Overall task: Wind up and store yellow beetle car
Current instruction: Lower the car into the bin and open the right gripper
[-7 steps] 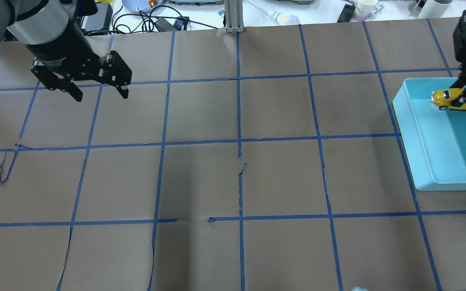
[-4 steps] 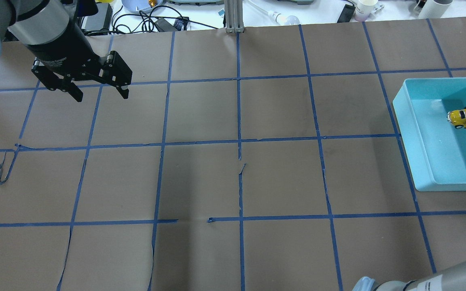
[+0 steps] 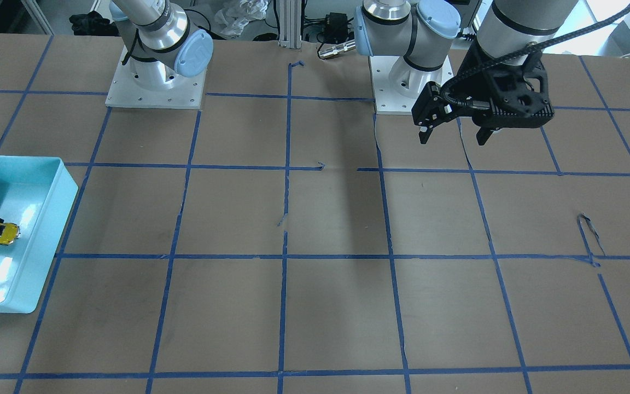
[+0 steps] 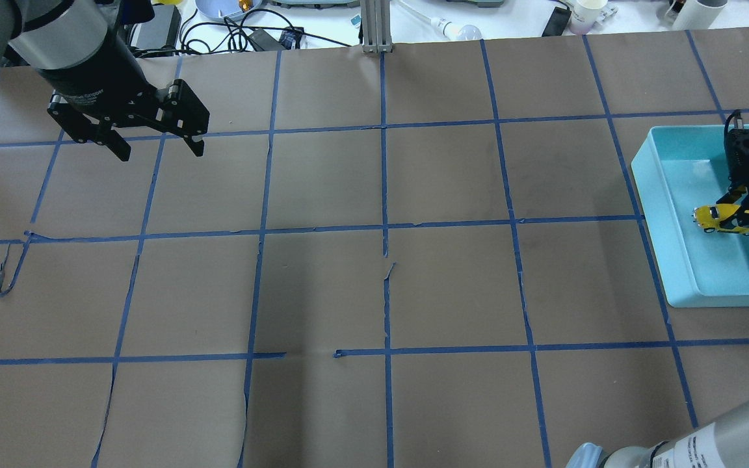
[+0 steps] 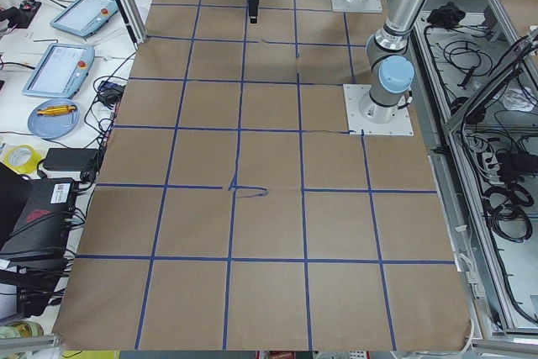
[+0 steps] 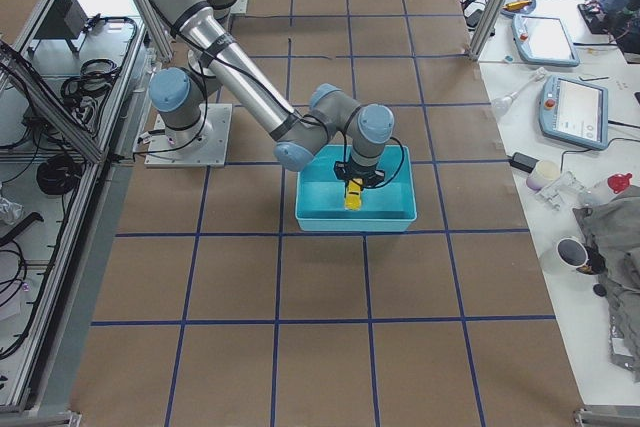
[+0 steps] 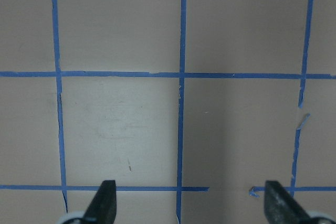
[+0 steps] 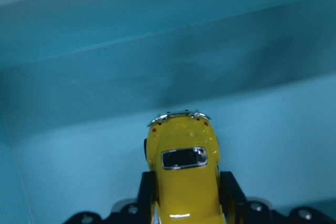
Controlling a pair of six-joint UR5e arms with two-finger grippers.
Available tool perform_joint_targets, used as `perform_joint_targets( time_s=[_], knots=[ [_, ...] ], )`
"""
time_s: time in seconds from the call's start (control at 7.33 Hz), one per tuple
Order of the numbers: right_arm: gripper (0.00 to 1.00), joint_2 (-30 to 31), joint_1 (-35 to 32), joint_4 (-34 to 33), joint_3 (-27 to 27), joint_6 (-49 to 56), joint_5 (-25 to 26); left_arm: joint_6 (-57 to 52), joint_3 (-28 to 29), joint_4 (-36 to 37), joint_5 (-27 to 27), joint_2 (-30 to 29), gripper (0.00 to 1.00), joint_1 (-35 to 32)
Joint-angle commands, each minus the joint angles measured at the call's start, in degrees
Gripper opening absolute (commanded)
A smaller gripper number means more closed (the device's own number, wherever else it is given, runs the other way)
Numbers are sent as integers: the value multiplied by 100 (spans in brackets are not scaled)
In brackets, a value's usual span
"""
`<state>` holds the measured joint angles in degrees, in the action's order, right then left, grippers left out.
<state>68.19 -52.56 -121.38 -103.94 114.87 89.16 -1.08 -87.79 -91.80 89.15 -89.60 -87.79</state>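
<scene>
Right hand (image 4: 745, 220) clamping yellow beetle car (image 4: 712, 214), inside teal bin (image 4: 655, 214) — wall (image 8: 157, 77) ahead

Brown table (image 4: 452, 286) gridded with blue tape (image 4: 383, 126).

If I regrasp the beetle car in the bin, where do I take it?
Across the yellow beetle car's two sides, from above, as the right gripper holds it: the jaws flank the narrow body. The rounded roof would likely slip, and the teal bin walls block a low approach.
</scene>
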Motion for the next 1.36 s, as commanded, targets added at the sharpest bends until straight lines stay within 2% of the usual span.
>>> perform_joint_targets(
  time_s=[0.0,0.14,0.27,0.41,0.55,0.68,0.95,1.09,1.23],
  knots=[
    [0,-25,0,-123,-162,27,22,-23,-10,57,-2,-14,100,-1],
    [13,-25,0,-123,-171,27,49,-15,-10,57,-2,-31,100,8],
    [75,-8,0,-80,-162,18,5,-15,-10,57,-2,-32,100,-1],
    [100,36,0,69,-153,18,-13,-23,7,57,-2,-23,100,16],
    [100,175,0,296,-119,-17,48,-24,16,57,-2,-23,100,25],
    [100,560,-8,734,-75,-43,66,3,16,65,-20,-32,100,8],
    [100,1534,-70,1201,-65,-576,-3,-6,25,65,-90,-32,100,8],
    [100,1965,-113,1796,82,-1137,-30,-6,25,65,-99,-23,100,8],
    [100,2231,-297,2324,493,-1481,-83,-15,25,65,-90,-23,100,8]
  ],
)
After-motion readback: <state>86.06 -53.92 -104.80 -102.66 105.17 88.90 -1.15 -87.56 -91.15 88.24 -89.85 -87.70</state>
